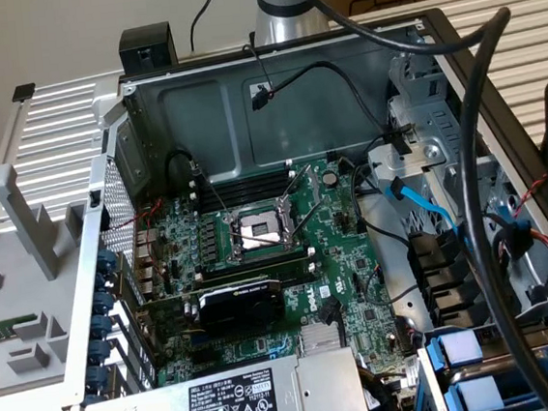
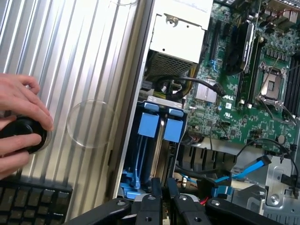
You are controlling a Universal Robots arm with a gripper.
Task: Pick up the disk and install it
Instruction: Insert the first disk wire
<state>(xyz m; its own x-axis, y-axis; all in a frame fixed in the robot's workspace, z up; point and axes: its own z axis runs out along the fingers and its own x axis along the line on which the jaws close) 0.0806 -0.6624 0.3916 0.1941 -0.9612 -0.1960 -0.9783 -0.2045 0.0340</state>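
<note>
exterior view: the disk, a drive in a bright blue plastic carrier with a pale square tab, stands on edge in the bay just beside the large grey metal power supply box, on the exterior view's right of it. a second blue plastic carrier sits alongside.

wrist view: the black gripper hangs over that bay, near the disk but apart from its tab. whether it is clamped on anything, i cannot tell.
</note>
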